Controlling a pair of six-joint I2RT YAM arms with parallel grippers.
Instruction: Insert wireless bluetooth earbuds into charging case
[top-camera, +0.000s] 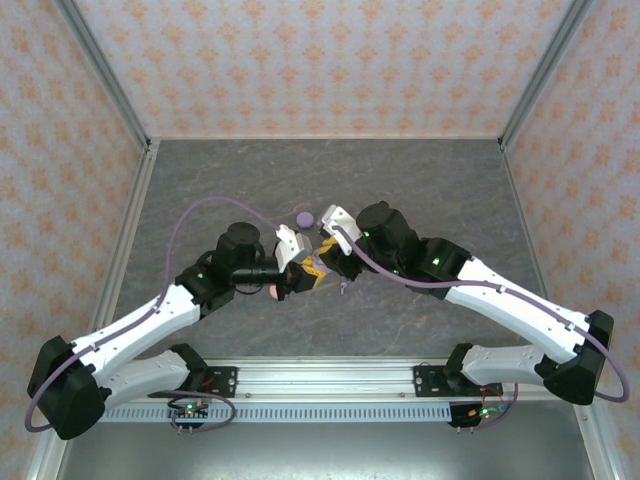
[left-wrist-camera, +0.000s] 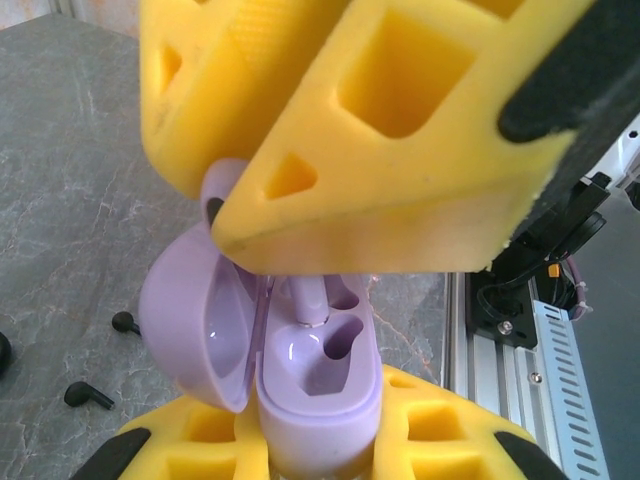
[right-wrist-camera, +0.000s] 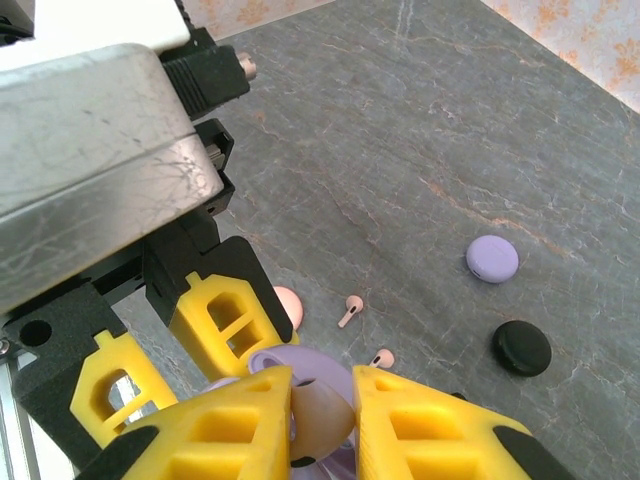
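In the middle of the table (top-camera: 420, 180), the two arms meet nose to nose. The left gripper (left-wrist-camera: 320, 455) is squeezed tight on the open purple case (left-wrist-camera: 315, 385). It holds the case steady so it cannot slide. The lid (left-wrist-camera: 195, 320) hangs open to one side, so the two little holes face the other arm.

The right gripper (right-wrist-camera: 320, 425) meets it from the other side. It pinches a purple earbud (left-wrist-camera: 308, 300) between its yellow fingers (right-wrist-camera: 235, 425). The thin stem of the bud pokes into one hole of the case. I think the bud is partly in but not pushed all the way down yet. The other hole looks empty.

Just beside the grippers lies a pink round case (right-wrist-camera: 288, 300). Close by, two pink earbuds (right-wrist-camera: 350, 310) lie loose on the table. Two black earbuds (left-wrist-camera: 88, 395) lie loose too. They look like they are waiting for their turn.

Also nearby sit a black case (right-wrist-camera: 521, 347) and a shut purple case (right-wrist-camera: 492, 258).
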